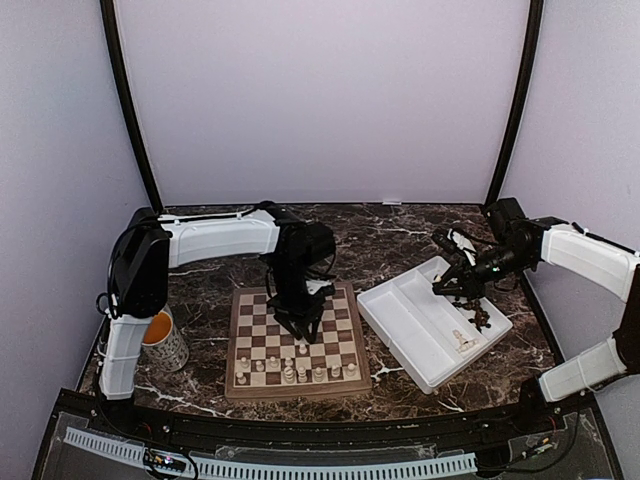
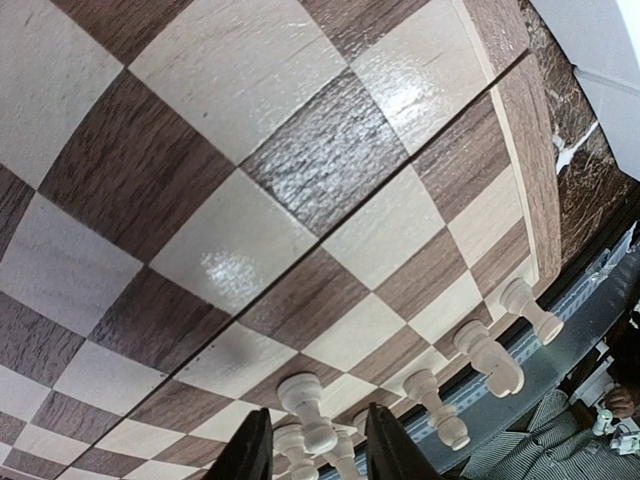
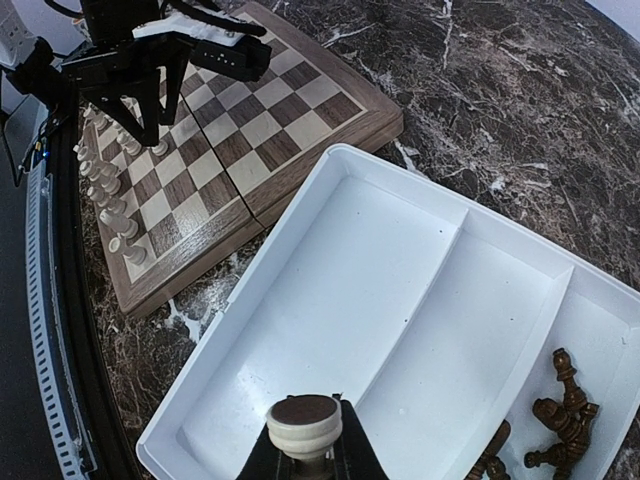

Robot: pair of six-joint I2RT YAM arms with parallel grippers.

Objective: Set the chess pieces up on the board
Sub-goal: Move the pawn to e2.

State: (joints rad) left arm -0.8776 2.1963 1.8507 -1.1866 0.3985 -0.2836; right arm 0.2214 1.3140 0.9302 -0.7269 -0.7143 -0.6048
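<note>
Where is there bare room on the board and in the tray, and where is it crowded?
The board is bare across its far rows, beyond the left pincer. Its near rows are crowded with cream pieces. In the tray, the compartment beside the board is bare; dark pieces crowd its far end.

White arms, black joints

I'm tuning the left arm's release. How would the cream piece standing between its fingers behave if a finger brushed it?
Probably tips easily: the cream piece stands tall on a small base. It may also slide, since the board looks glossy. Once down, its round turned shape would likely roll toward the neighbouring pieces.
</note>
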